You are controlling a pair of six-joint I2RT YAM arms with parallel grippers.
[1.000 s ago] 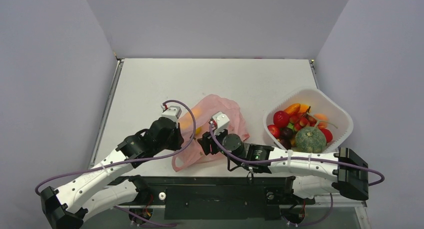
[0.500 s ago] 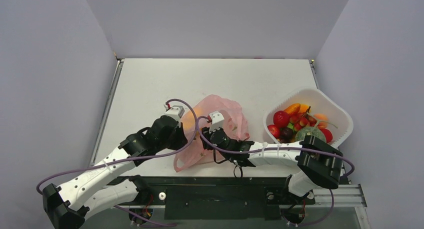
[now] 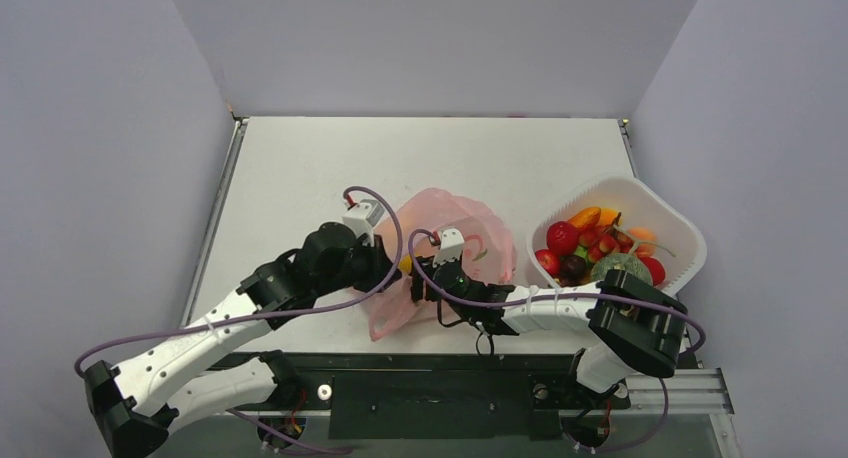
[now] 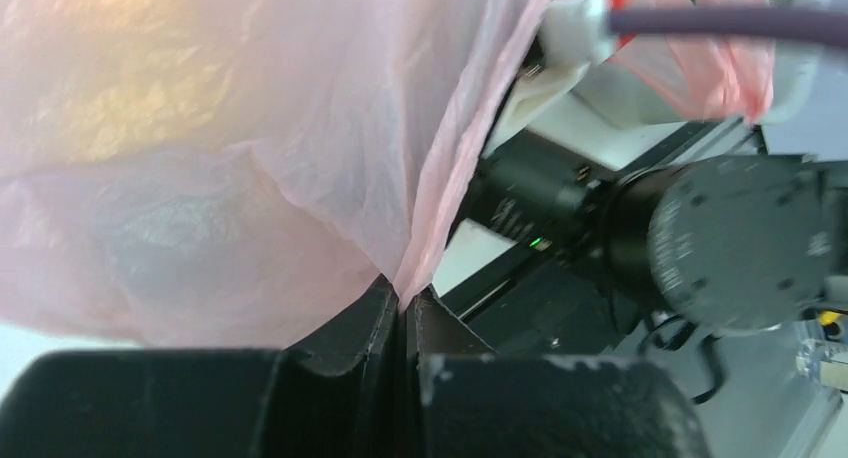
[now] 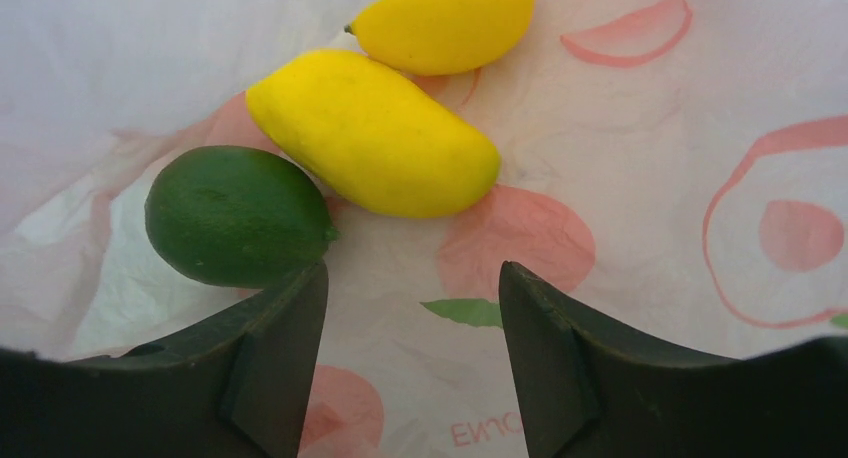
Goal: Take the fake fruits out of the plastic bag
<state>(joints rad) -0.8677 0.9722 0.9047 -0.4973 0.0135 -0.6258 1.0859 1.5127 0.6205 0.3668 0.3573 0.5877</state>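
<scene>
The pink plastic bag (image 3: 450, 223) lies mid-table. My left gripper (image 3: 392, 270) is shut on the bag's edge (image 4: 440, 208) and holds it up. My right gripper (image 3: 425, 286) is open and reaches into the bag's mouth. Inside, in the right wrist view, a green lime (image 5: 235, 215) lies just ahead of my left fingertip (image 5: 290, 308). Two yellow mangoes lie beyond, one near (image 5: 375, 133) and one farther (image 5: 445, 18). My right gripper (image 5: 412, 278) is empty.
A white basket (image 3: 665, 218) at the right holds several fruits: strawberries, a green melon (image 3: 620, 276), orange pieces. The right arm's body (image 4: 730, 238) shows close beside the bag in the left wrist view. Grey walls enclose the table.
The left gripper has moved right and lifted the bag's edge. The right gripper has pushed forward into the bag's opening. The bag has shifted slightly right.
</scene>
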